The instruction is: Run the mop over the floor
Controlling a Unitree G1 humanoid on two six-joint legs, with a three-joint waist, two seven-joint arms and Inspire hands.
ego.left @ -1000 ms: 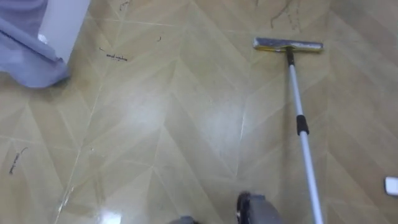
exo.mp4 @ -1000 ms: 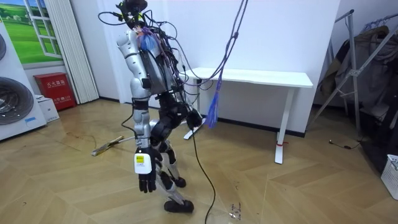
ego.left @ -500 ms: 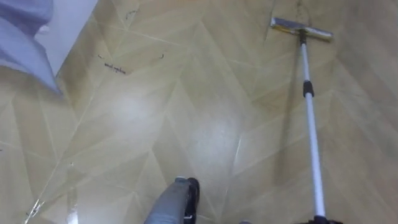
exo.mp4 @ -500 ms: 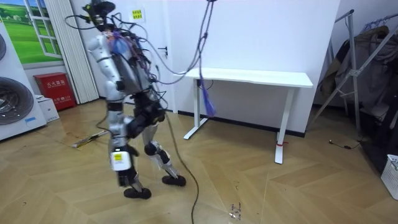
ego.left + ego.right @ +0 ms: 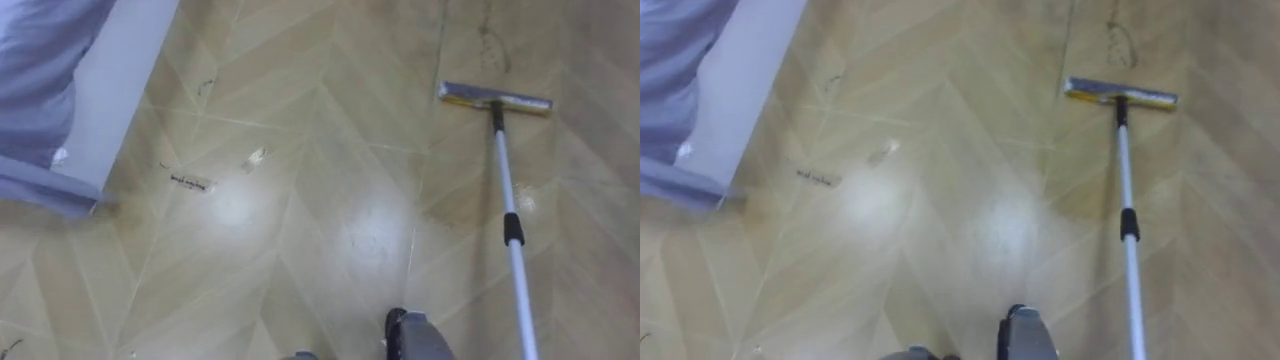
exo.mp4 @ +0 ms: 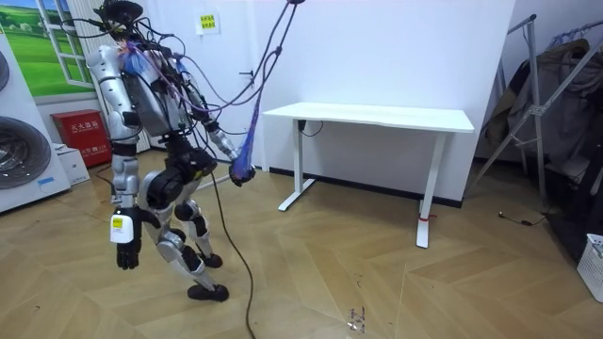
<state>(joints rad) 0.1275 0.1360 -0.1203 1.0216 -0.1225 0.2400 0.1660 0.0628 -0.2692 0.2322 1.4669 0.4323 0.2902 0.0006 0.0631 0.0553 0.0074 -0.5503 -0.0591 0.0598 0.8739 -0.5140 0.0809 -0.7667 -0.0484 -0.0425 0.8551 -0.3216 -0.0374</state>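
A mop lies with its flat yellow-edged head [image 5: 495,97] on the wooden floor at the upper right of the left eye view. Its white pole [image 5: 508,210] with a black collar runs down toward the lower right edge. A dark scribbled mark [image 5: 491,41] sits on the floor just beyond the mop head. A smaller dark mark [image 5: 190,181] lies to the left. In the room view I stand in mid-stride near the room view's left. My left hand [image 6: 125,252] hangs relaxed and holds nothing. My right arm reaches toward my right hand [image 6: 237,173], which is lost against a purple tassel.
A white panel [image 5: 125,85] draped with blue-grey cloth [image 5: 40,60] stands at the upper left. In the room view, a white desk [image 6: 377,118] stands by the wall. A washing machine [image 6: 24,160] and red box [image 6: 80,137] are at the left, a drying rack [image 6: 556,104] at the right.
I have walked toward the room view's left, away from the desk. The eye view has shifted with my steps, and the mop head stays ahead at the upper right.
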